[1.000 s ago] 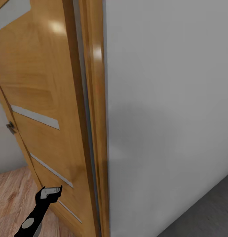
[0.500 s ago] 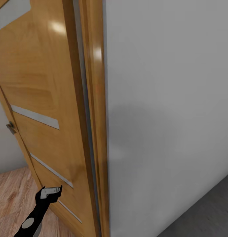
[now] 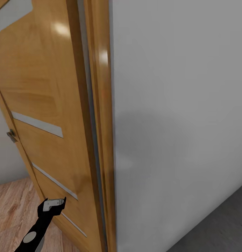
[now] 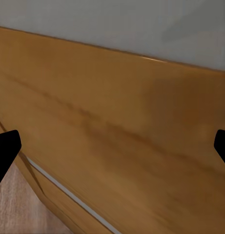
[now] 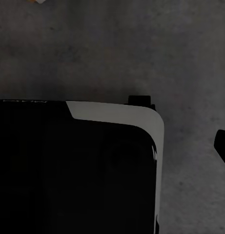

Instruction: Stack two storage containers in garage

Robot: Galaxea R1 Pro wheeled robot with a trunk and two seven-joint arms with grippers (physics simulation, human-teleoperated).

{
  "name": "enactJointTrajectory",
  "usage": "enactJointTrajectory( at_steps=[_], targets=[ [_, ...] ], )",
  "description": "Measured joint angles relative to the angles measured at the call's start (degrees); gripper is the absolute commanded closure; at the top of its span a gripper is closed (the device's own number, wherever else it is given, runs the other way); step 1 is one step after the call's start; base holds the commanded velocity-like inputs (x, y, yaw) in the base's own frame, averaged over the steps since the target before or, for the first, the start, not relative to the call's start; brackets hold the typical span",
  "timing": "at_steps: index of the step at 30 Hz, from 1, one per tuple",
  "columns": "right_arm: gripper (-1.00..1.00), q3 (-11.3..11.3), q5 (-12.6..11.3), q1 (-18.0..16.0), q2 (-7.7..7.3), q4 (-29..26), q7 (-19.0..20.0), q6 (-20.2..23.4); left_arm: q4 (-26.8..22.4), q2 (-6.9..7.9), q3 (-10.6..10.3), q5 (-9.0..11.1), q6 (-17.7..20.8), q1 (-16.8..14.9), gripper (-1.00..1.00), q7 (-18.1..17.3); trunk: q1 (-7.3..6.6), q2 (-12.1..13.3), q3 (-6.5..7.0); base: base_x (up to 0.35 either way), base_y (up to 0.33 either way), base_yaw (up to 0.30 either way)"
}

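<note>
My head camera looks down at close range on a wooden door (image 3: 47,105), frame and grey wall (image 3: 177,122). My left wrist camera faces that same door (image 4: 112,146), very near. My right wrist camera faces down at the concrete floor (image 5: 92,58).

Door (image 3: 44,105) stood left, swung open against its frame (image 3: 101,140) | wall (image 3: 180,122) ran right of frame | plank floor (image 3: 12,210) lay below door, left | concrete floor (image 3: 219,227) lay below wall, right | left gripper (image 3: 52,204) just before door's lower part.
</note>
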Motion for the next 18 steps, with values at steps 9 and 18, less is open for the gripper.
enactJointTrajectory(
  at_steps=[9, 18],
  targets=[
    [-1.0, 0.0, 0.0, 0.0, 0.04, 0.0, 0.0, 0.0, 0.0, 0.0, 0.0, 0.0, 0.0, 0.0, -1.0, 0.0, 0.0, 0.0, 0.0, 0.0, 0.0, 0.0],
    [-1.0, 0.0, 0.0, 0.0, 0.05, 0.0, 0.0, 0.0, 0.02, -0.03, 0.02, 0.01, 0.0, -0.01, -1.0, 0.03, 0.0, 0.0, 0.0, 0.0, 0.0, 0.0]
  ],
)
